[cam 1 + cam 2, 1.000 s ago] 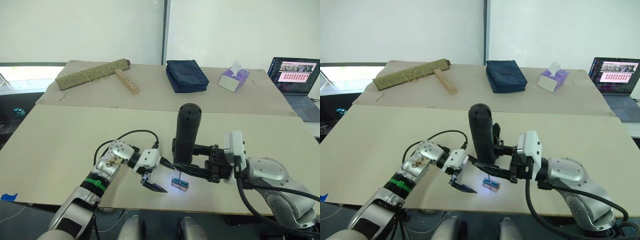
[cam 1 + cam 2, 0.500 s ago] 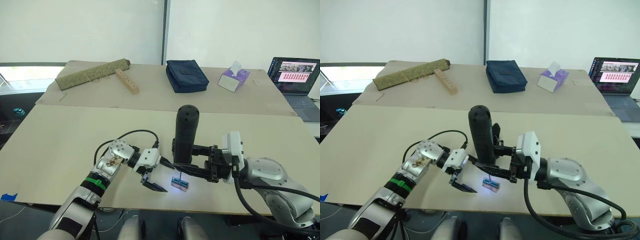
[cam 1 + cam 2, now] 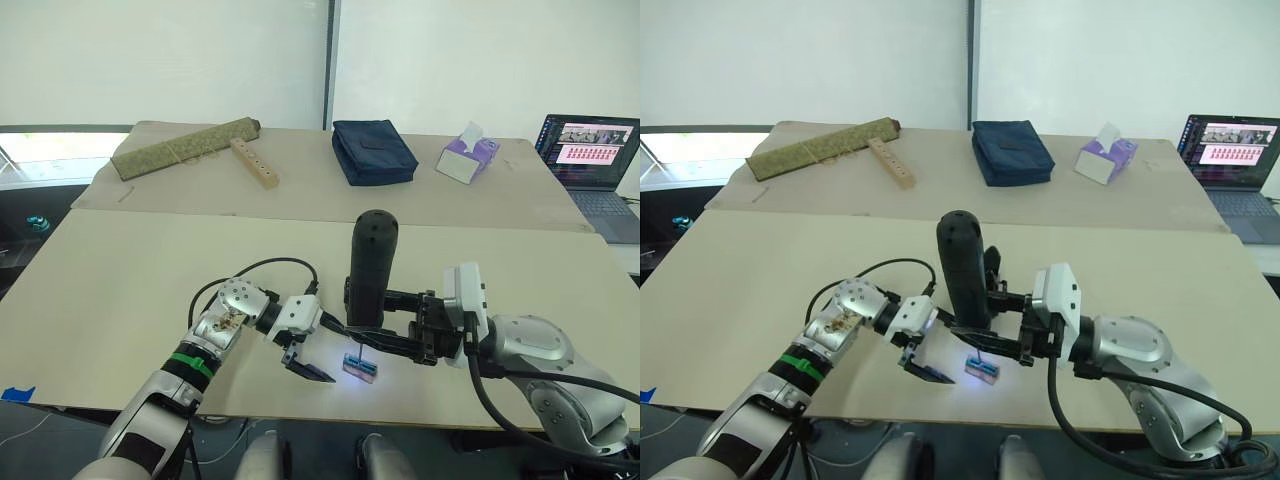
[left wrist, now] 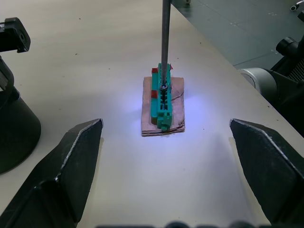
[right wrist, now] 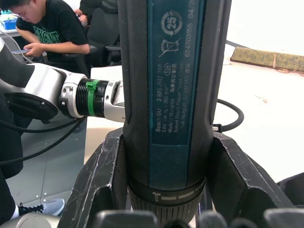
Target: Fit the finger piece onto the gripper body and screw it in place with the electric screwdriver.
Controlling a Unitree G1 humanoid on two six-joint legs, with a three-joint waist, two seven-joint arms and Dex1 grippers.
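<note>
My right gripper [image 3: 357,318] is shut on the electric screwdriver [image 3: 372,265], a thick black cylinder held upright near the table's front edge. Its thin bit [image 4: 165,42] comes down onto a small green-and-brown block [image 3: 360,368], lit by a white-blue glow. Just left of the block, my left gripper [image 3: 337,357] stands open, its fingers [image 4: 71,161] wide on either side of the block and apart from it. A black part with a round base [image 4: 14,128], probably the gripper body [image 3: 996,278], stands close behind the screwdriver, mostly hidden. The finger piece is hidden from me.
At the back lie a green rolled mat [image 3: 185,147], a wooden block with holes [image 3: 254,162], a dark blue pouch [image 3: 374,152] and a tissue box [image 3: 466,156]. A laptop [image 3: 592,158] sits at the far right. A person [image 5: 45,28] sits to the left of the table.
</note>
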